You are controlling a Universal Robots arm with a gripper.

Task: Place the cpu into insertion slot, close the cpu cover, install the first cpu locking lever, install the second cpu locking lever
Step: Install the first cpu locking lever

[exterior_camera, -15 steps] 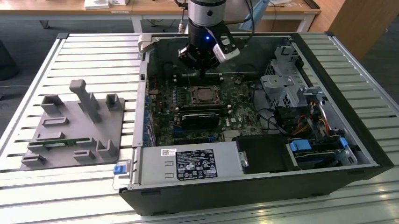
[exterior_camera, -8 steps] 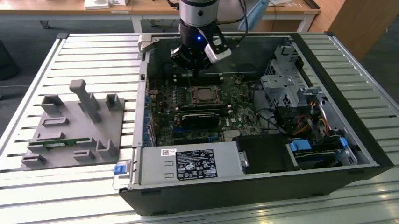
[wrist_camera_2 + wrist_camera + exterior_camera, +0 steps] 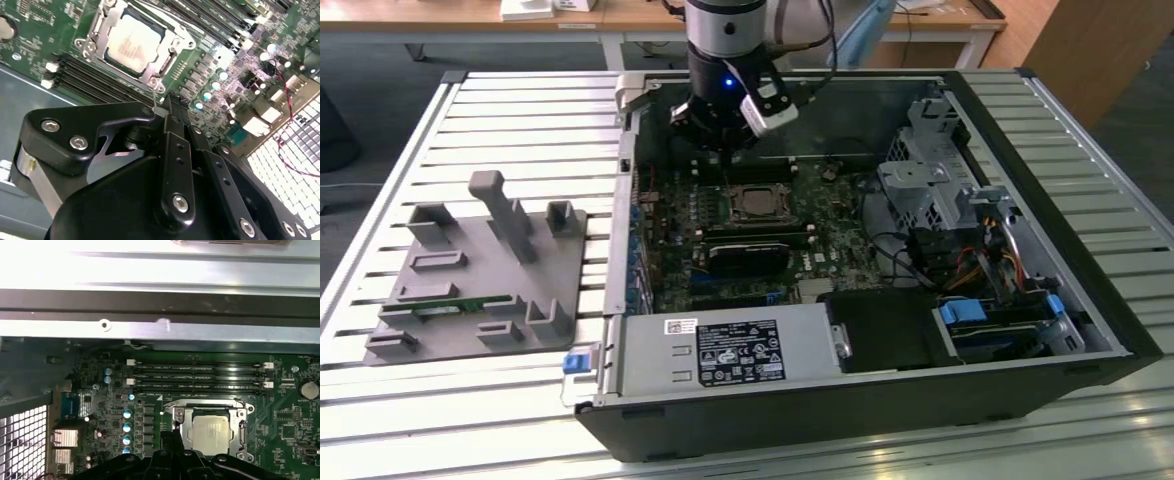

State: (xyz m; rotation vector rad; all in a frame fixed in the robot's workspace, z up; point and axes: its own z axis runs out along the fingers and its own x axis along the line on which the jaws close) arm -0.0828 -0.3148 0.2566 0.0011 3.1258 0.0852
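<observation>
- The cpu (image 3: 132, 45) lies flat on the green board (image 3: 30, 50), with the cpu cover (image 3: 172, 47) down around it.
- The gripper (image 3: 720, 155) (fingers (image 3: 172, 135) pressed together) hovers near, at 12 o'clock from the cpu in the exterior view.

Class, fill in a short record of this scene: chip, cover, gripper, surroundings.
Chip: small square cpu with silver-grey metal top, seated flat on the green motherboard.
Cover: thin silvery metal cpu cover frame, down around the chip.
Gripper: black gripper beside the chip, tip close to a thin silvery rod.
Surroundings: open black computer case; grey moulded holder on the exterior view's left.
</observation>
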